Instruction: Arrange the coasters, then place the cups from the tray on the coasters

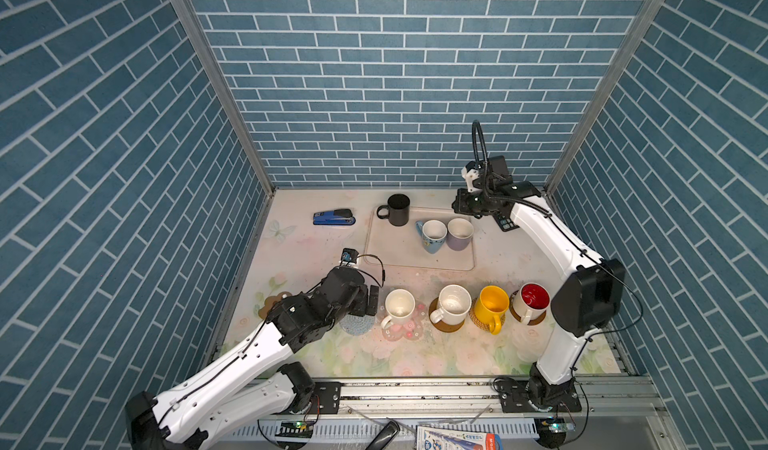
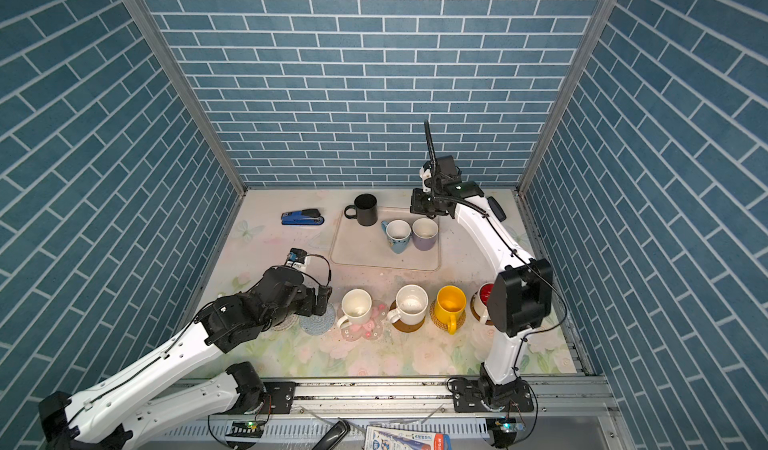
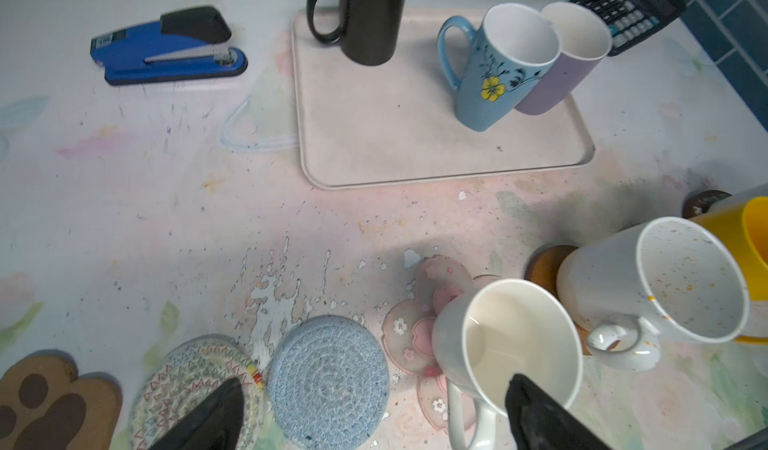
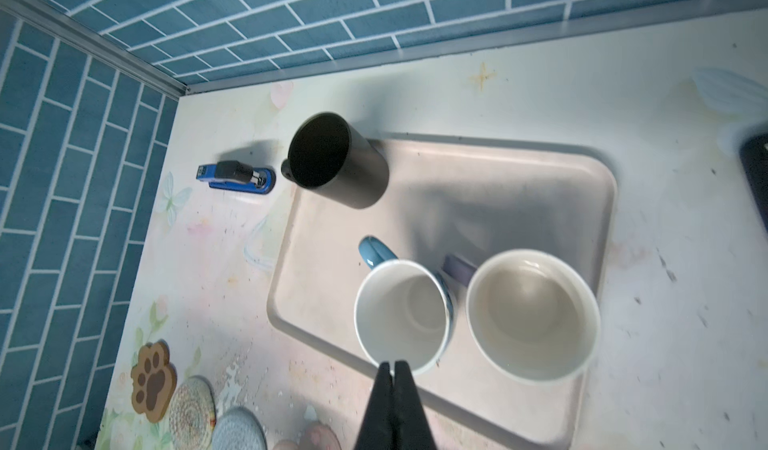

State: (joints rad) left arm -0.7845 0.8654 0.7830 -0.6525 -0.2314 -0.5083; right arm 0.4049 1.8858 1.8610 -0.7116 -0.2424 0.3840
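Three mugs [image 4: 401, 315] on tray [image 4: 519, 186] beside stapler [image 4: 237, 176]; right claw [image 4: 392, 369] clenched, left claw [image 3: 374, 379] released.

Both top views stare down from high over the whole table [image 1: 299, 260]; wrist cameras sit close, both catching the tray [image 3: 374, 144].

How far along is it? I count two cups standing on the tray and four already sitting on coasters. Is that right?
Not quite. Three cups stand on the tray, not two: the black mug, the light blue flowered mug and the lavender mug. The right wrist view shows all three. The rest of your count holds.
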